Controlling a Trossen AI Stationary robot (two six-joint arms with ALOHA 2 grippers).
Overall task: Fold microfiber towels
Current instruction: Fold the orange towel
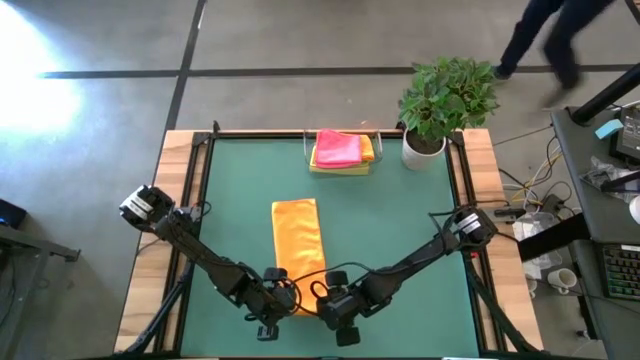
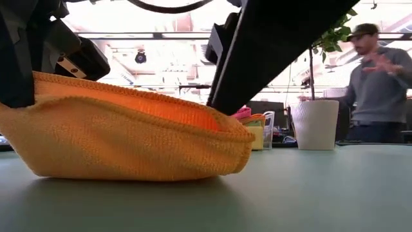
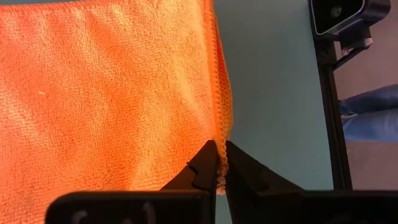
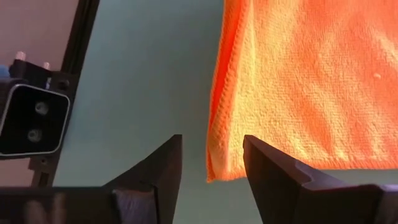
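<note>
Left gripper (image 3: 219, 163) pinches the near edge of the folded orange towel (image 1: 298, 240) — right gripper (image 4: 210, 163) stands open around the other near corner. The towel lies mid-mat; more towels (image 1: 340, 150) sit stacked at the green mat's (image 1: 400, 230) far edge.

Both dark arms reach in from the desk's side edges, elbows low, wrists meeting at the near edge. The left claw (image 3: 217, 163) has its fingers pinched nearly together (only a sliver between them). The right claw (image 4: 211, 163) sits just beside it, fingers spread apart, pointing mostly down.
</note>
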